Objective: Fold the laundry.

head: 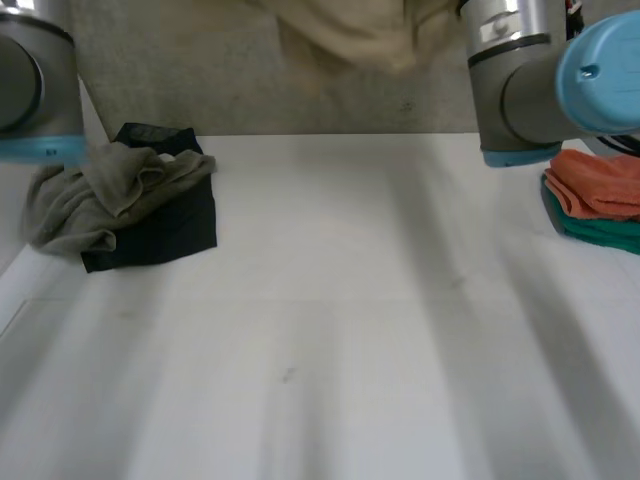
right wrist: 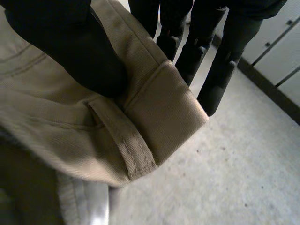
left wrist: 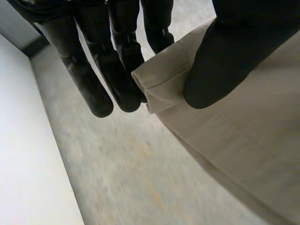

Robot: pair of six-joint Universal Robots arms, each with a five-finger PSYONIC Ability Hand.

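Tabletop in your head view is white and runs from 6 o'clock up to a straight far edge, with a grey wall beyond it. At 9 o'clock a crumpled grey cloth lies on a folded dark cloth, just beside your left arm. At 3 o'clock an orange cloth sits on a green cloth, close under your right arm. At 12 o'clock the beige garment hangs in front of the wall, between the two arms and off the tabletop.

Your left hand has a hemmed corner of the garment pinched. The thumb presses on one face, and the fingers, nearly straight, back it from the other. The rest of the cloth falls away on the thumb's side, in front of the grey wall.

Your right hand is closed on a thick folded band of the garment, just beside a belt loop. Its thumb lies across the band, and its fingers reach down behind the band's end. Beyond that hand you see the grey wall, and past the fingertips white panels beyond a dark strip.
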